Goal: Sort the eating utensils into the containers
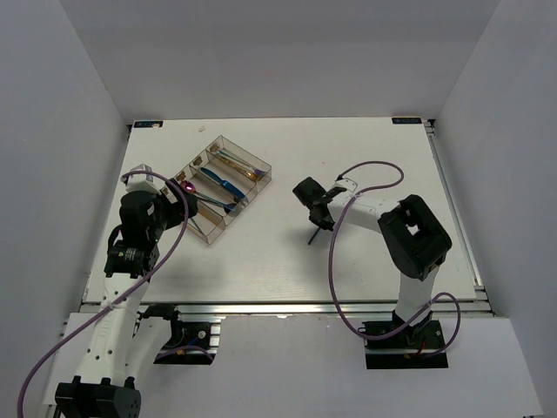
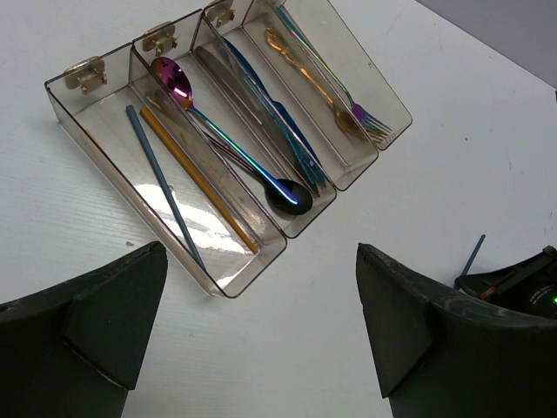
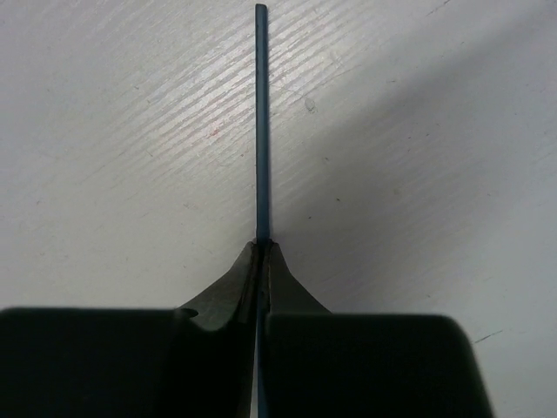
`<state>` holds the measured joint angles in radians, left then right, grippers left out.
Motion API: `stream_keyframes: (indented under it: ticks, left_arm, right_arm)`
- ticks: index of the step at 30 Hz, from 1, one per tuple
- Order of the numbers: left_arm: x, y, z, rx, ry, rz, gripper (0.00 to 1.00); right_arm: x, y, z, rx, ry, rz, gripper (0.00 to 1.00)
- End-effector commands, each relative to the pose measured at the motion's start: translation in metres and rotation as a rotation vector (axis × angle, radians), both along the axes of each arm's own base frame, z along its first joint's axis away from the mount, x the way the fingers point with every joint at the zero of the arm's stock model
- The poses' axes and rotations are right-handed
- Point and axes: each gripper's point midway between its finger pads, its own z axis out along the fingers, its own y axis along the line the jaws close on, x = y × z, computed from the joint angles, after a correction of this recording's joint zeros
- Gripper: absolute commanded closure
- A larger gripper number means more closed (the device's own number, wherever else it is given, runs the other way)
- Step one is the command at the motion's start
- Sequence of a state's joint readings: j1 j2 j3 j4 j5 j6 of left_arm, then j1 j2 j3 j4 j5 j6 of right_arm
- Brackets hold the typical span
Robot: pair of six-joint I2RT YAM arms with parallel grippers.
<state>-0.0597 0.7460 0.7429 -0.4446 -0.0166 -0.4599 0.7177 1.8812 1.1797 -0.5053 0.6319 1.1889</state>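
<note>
**Desk lot, one moment.**

1. Organiser tray: clear plastic with four long compartments. It is set askew on the white desk, left of centre. Small gold-coloured metal tabs are fixed at the far compartment ends. Any lettering on them is too small to be read.
2. Compartment nearest the left arm: one grey-blue chopstick and one gold chopstick are laid side by side, lengthwise.
3. Second compartment: a purple-rainbow spoon is laid lengthwise. A black spoon is seen at the near end, under the tip of the first spoon's handle.
4. Third compartment: blue knives are stacked lengthwise.
5. Fourth compartment: a copper-gold utensil lies beside a rainbow fork, whose tines are turned to the near end.
6. Blue chopstick: held outside the tray, right of it over bare desk, by the right claw, whose fingers are pressed together on the shaft. Whether its free tip touches the desk cannot be told.
7. Left claw: its fingers are spread wide apart with nothing between them. It is positioned above the left corner of the tray.
</note>
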Motion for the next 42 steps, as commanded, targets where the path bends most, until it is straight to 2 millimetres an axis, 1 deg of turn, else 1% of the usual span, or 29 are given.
stream_keyframes:
  ticks: [1, 2, 4, 6, 7, 9, 10, 12, 13, 15, 16, 18, 19, 21, 22, 23, 25, 26, 28, 29, 31, 32, 34, 35, 37, 38, 39, 40, 42]
  left_arm:
    - [-0.002, 0.002, 0.001, 0.005, -0.008, 0.002, 0.02]
    - [-0.002, 0.002, 0.001, 0.006, -0.009, 0.003, 0.02]
    - [-0.002, 0.002, 0.000, 0.007, -0.008, 0.005, 0.02]
    - [-0.002, 0.003, 0.000, 0.007, -0.005, 0.008, 0.02]
    - [-0.002, 0.003, -0.001, 0.008, -0.003, 0.011, 0.02]
    - [-0.002, 0.006, -0.001, 0.014, 0.001, 0.024, 0.02]
    - [-0.002, 0.007, 0.000, 0.014, 0.001, 0.031, 0.02]
    - [-0.002, 0.009, 0.000, 0.019, -0.001, 0.043, 0.02]
    - [-0.002, 0.010, 0.000, 0.019, -0.001, 0.048, 0.02]
    - [-0.003, 0.012, 0.001, 0.021, -0.004, 0.057, 0.02]
    - [-0.003, 0.013, 0.002, 0.023, -0.006, 0.063, 0.02]
    - [-0.004, 0.016, 0.003, 0.029, -0.008, 0.084, 0.02]
    - [-0.004, 0.018, 0.003, 0.029, -0.006, 0.092, 0.02]
    - [-0.005, 0.023, 0.003, 0.038, -0.006, 0.120, 0.02]
    - [-0.005, 0.025, 0.004, 0.038, -0.006, 0.133, 0.02]
    - [-0.006, 0.027, 0.003, 0.042, 0.001, 0.147, 0.02]
    - [-0.007, 0.035, 0.003, 0.052, 0.004, 0.191, 0.02]
    - [-0.009, 0.038, 0.001, 0.057, 0.015, 0.211, 0.02]
    - [-0.011, 0.047, 0.003, 0.069, 0.018, 0.261, 0.02]
    - [-0.012, 0.049, 0.003, 0.072, 0.018, 0.275, 0.02]
    - [-0.015, 0.056, 0.006, 0.080, 0.016, 0.313, 0.02]
    - [-0.016, 0.058, 0.007, 0.082, 0.012, 0.326, 0.02]
    - [-0.019, 0.063, 0.011, 0.086, 0.001, 0.357, 0.02]
    - [-0.020, 0.064, 0.012, 0.085, -0.005, 0.364, 0.02]
    - [-0.021, 0.065, 0.015, 0.083, -0.016, 0.368, 0.02]
    - [-0.022, 0.065, 0.015, 0.082, -0.019, 0.368, 0.02]
    - [-0.022, 0.065, 0.015, 0.082, -0.020, 0.367, 0.02]
    - [-0.021, 0.064, 0.015, 0.081, -0.023, 0.363, 0.02]
    - [-0.019, 0.061, 0.013, 0.079, -0.016, 0.347, 0.02]
  right_arm:
    - [-0.030, 0.000, -0.030, 0.030, 0.122, 0.029, 1.00]
    - [-0.030, 0.002, -0.028, 0.034, 0.116, 0.043, 1.00]
    - [-0.028, 0.015, -0.012, 0.019, 0.059, 0.132, 1.00]
    - [-0.022, 0.034, 0.013, 0.007, -0.015, 0.225, 1.00]
    - [-0.023, 0.049, 0.023, -0.038, -0.054, 0.326, 1.00]
    - [-0.020, 0.071, 0.047, -0.050, -0.110, 0.400, 1.00]
    - [-0.024, 0.085, 0.052, -0.064, -0.120, 0.484, 1.00]
    - [-0.028, 0.103, 0.062, -0.049, -0.135, 0.536, 1.00]
    - [-0.030, 0.121, 0.066, 0.007, -0.145, 0.593, 1.00]
    - [-0.035, 0.144, 0.077, 0.049, -0.179, 0.715, 1.00]
    - [-0.042, 0.171, 0.087, 0.138, -0.216, 0.803, 1.00]
    - [-0.049, 0.193, 0.102, 0.177, -0.261, 0.904, 1.00]
    - [-0.057, 0.211, 0.115, 0.231, -0.278, 0.964, 1.00]
    - [-0.058, 0.237, 0.129, 0.279, -0.333, 1.062, 1.00]
    - [-0.069, 0.254, 0.135, 0.334, -0.334, 1.157, 1.00]
    - [-0.065, 0.276, 0.150, 0.373, -0.402, 1.222, 1.00]
    - [-0.066, 0.295, 0.157, 0.371, -0.436, 1.327, 1.00]
    - [-0.061, 0.313, 0.168, 0.391, -0.462, 1.357, 1.00]
    - [-0.059, 0.329, 0.172, 0.390, -0.457, 1.414, 1.00]
    - [-0.052, 0.345, 0.183, 0.400, -0.479, 1.431, 1.00]
    - [-0.052, 0.360, 0.185, 0.406, -0.475, 1.492, 1.00]
    - [-0.045, 0.375, 0.194, 0.416, -0.510, 1.509, 1.00]
    - [-0.041, 0.385, 0.193, 0.406, -0.518, 1.538, 1.00]
    - [-0.037, 0.391, 0.184, 0.398, -0.517, 1.547, 1.00]
    - [-0.033, 0.399, 0.190, 0.398, -0.574, 1.561, 1.00]
    - [-0.031, 0.400, 0.188, 0.385, -0.593, 1.567, 1.00]
    - [-0.027, 0.398, 0.178, 0.362, -0.591, 1.558, 1.00]
    - [-0.023, 0.399, 0.179, 0.352, -0.620, 1.550, 1.00]
    - [-0.015, 0.397, 0.165, 0.291, -0.623, 1.538, 1.00]
